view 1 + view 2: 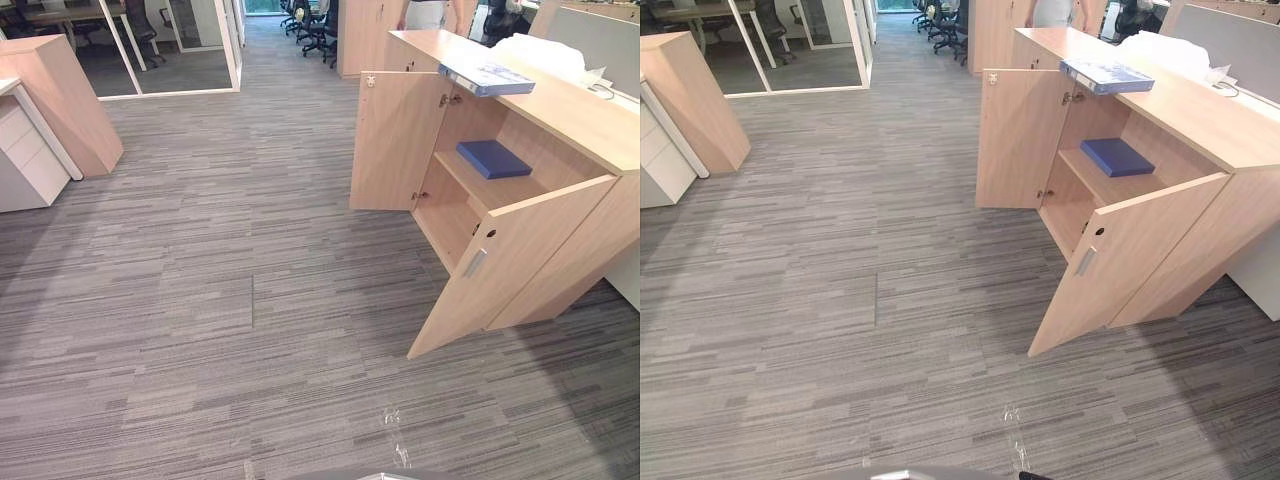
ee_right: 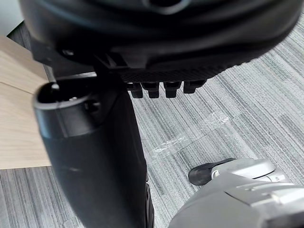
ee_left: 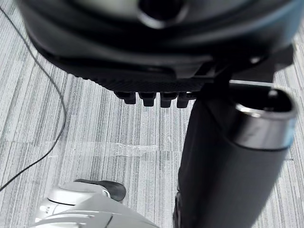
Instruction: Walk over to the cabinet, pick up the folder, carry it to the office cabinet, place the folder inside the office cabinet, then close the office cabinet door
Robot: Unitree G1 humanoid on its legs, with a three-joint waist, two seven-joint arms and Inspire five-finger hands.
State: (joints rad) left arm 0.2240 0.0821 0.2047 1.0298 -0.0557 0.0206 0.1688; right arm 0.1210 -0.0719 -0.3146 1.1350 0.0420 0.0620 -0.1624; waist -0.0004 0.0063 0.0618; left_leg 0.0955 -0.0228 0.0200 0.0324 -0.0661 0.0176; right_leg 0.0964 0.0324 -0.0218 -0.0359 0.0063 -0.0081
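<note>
The wooden office cabinet (image 1: 585, 125) stands at the right with both doors open: the far door (image 1: 395, 140) and the near door (image 1: 505, 265), which swings out over the carpet. A dark blue folder (image 1: 493, 158) lies flat on the shelf inside. On the cabinet top rests a light blue folder (image 1: 487, 78), its end jutting past the front edge. My left hand (image 3: 156, 52) hangs over the carpet with relaxed fingers and holds nothing. My right hand (image 2: 156, 42) hangs the same way, empty, beside a wooden panel (image 2: 19, 123).
A white bundle (image 1: 545, 52) lies on the cabinet top. A person (image 1: 425, 14) stands behind the cabinet. A slanted wooden unit (image 1: 60, 100) and white drawers (image 1: 25, 160) stand at the left. Glass partitions (image 1: 170, 45) and office chairs (image 1: 315, 25) are further back. Grey carpet lies between.
</note>
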